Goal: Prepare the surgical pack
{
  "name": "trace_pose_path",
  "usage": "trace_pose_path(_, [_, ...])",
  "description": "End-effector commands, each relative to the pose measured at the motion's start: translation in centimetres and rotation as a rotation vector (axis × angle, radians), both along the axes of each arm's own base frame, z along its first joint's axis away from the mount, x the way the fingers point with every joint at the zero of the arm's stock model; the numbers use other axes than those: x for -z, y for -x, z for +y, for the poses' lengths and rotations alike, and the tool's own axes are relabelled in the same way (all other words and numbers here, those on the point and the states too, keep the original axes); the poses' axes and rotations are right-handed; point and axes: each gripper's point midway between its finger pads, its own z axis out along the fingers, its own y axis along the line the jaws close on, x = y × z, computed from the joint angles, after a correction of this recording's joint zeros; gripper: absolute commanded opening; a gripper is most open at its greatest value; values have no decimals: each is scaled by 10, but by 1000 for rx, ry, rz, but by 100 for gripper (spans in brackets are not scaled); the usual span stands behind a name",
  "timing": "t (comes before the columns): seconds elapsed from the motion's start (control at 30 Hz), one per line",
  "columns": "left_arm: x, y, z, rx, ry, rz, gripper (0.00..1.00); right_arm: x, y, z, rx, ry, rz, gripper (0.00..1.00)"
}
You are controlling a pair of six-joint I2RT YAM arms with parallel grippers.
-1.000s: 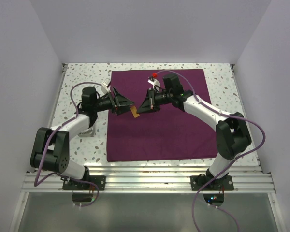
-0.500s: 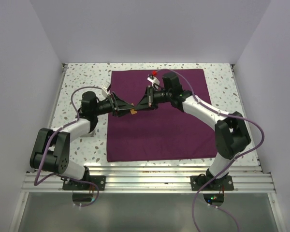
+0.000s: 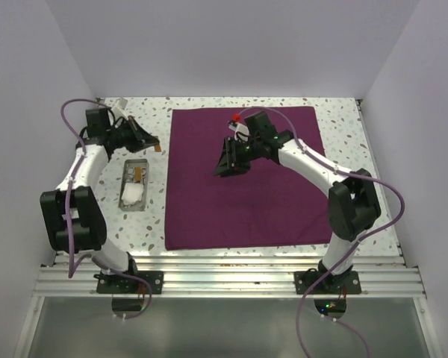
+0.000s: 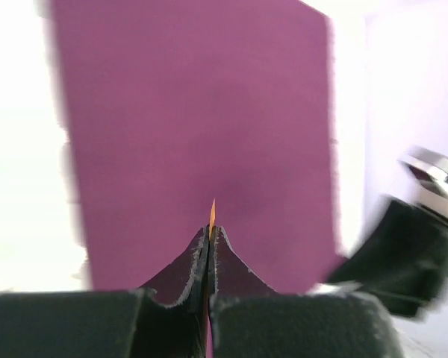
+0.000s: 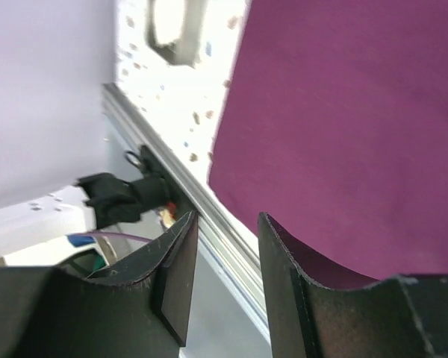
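Observation:
The maroon cloth [image 3: 243, 186] lies flat on the speckled table. Left of it stands the small metal tray [image 3: 126, 173], holding white gauze [image 3: 132, 193] and a small item I cannot make out. My left gripper [image 3: 152, 145] hovers at the back left, just beyond the tray, and is shut on a thin orange strip [image 3: 158, 150]. In the left wrist view the strip [image 4: 212, 212] shows edge-on, poking out of the closed left gripper [image 4: 210, 233]. My right gripper [image 3: 228, 161] hangs open over the cloth's middle. Nothing lies between its fingers [image 5: 181, 257].
The right wrist view looks down past the cloth's near edge [image 5: 343, 127] to the aluminium rail [image 5: 209, 216] and the left arm's base. White walls enclose the table on three sides. Bare tabletop [image 3: 343, 127] borders the cloth at the right.
The two grippers met over the cloth with the orange strip between them. The left one shut on it and swung back-left toward the tray. The right one opened and let go.

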Motion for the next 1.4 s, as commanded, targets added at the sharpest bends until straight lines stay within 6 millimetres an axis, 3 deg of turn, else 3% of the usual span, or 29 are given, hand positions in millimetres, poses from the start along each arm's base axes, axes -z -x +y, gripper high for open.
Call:
trace_pose_path(0.0, [63,32,70,14,-425,216,0,20,13,-30,-16,137,13,42])
trace_pose_path(0.03, [65,35,81,0,-468,260,0,25,19,-34,-21,151,28,42])
trace_pose_path(0.07, [79,36,96,-15,-542,310,0,28,22,-36,-26,158,32,42])
trace_pose_path(0.17, [97,38,108,-23,-582,376,0,34,32,-42,-40,161,52,42])
trace_pose_path(0.33, [123,39,116,8,-615,452,0,37,40,-46,-58,150,65,42])
trace_pose_path(0.7, [138,12,121,28,-615,460,0,42,43,-50,-68,132,83,41])
trace_pose_path(0.83, [141,15,130,16,-663,498,35,45,43,-51,-71,130,95,41])
trace_pose_path(0.93, [131,15,139,-20,-711,481,46,46,42,-50,-73,124,100,41])
trace_pose_path(1.07, [111,12,148,-85,-759,435,48,47,41,-48,-80,115,107,41])
trace_pose_path(1.2, [90,14,169,-186,-861,417,51,48,41,-47,-82,109,110,41])
trace_pose_path(1.37, [102,27,188,-215,-951,501,57,47,41,-47,-81,106,113,41])
